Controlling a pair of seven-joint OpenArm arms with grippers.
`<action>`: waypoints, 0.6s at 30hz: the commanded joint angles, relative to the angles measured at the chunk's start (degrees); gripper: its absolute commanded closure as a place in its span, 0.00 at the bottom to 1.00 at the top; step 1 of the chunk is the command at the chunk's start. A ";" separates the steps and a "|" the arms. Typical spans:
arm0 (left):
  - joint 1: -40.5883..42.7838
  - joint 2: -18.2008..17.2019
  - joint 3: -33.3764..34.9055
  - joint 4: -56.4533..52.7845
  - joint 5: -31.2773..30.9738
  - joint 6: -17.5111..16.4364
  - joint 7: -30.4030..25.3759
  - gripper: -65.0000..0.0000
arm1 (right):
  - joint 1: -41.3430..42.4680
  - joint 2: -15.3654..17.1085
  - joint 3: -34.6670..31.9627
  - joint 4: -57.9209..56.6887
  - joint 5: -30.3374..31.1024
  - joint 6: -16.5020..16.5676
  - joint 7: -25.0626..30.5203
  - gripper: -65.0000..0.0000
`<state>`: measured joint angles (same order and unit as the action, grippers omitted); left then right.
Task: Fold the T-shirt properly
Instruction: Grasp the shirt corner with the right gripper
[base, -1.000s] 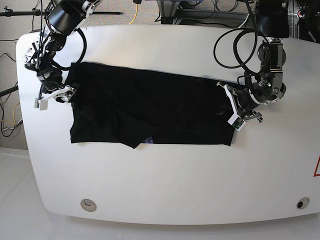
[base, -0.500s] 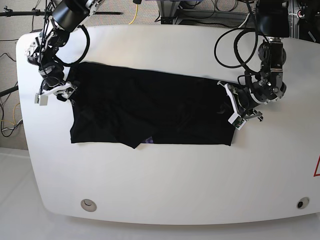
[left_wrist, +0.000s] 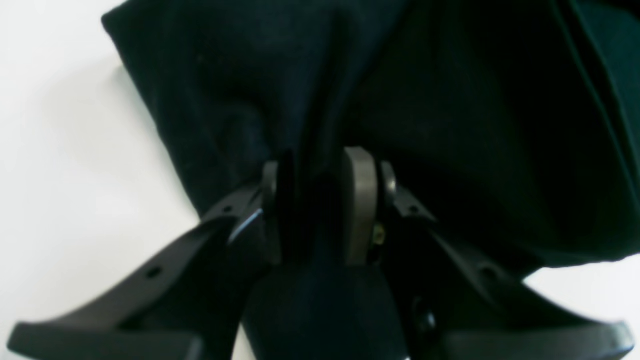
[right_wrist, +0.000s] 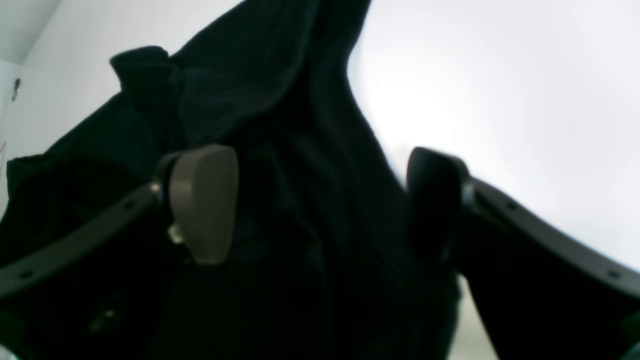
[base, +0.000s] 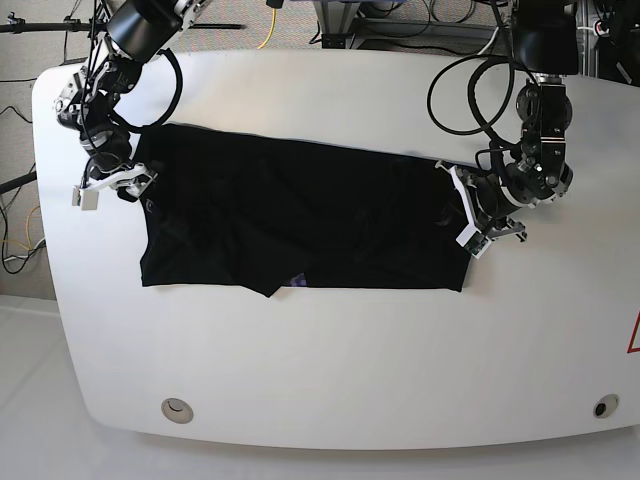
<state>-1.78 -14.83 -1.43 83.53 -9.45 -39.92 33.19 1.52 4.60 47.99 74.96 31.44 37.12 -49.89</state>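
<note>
- White table (base: 330, 380), cables past its far edge.
- T-shirt (base: 300, 215) spread flat mid-table, toward the far edge.
- left gripper (left_wrist: 320, 205): fingers part open above the T-shirt, holding nothing.
- right gripper (right_wrist: 320, 205): fingers wide apart, straddling cloth, not clamped.

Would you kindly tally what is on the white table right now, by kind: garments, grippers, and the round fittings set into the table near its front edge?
Garments: 1, the black T-shirt.
Grippers: 2, the left gripper and the right gripper.
Round fittings in the table: 2, the left fitting and the right fitting.
Total: 5.
</note>
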 joint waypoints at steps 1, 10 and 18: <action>-0.92 -0.55 -0.19 0.83 -0.63 -0.08 -1.17 0.76 | -0.46 -0.35 -0.43 -0.13 -2.86 -1.49 -4.41 0.23; -0.83 -0.55 -0.16 0.89 -0.41 -0.08 -1.41 0.76 | -0.34 0.27 -1.26 -0.01 -2.47 -0.15 -3.61 0.23; -0.72 -0.53 -0.29 1.02 -0.29 -0.08 -1.28 0.76 | -0.31 0.89 -1.65 -0.76 -2.26 0.88 -3.04 0.22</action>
<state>-1.58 -14.81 -1.39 83.48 -9.04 -39.92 33.04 1.43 5.30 46.44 74.56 31.81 38.85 -49.67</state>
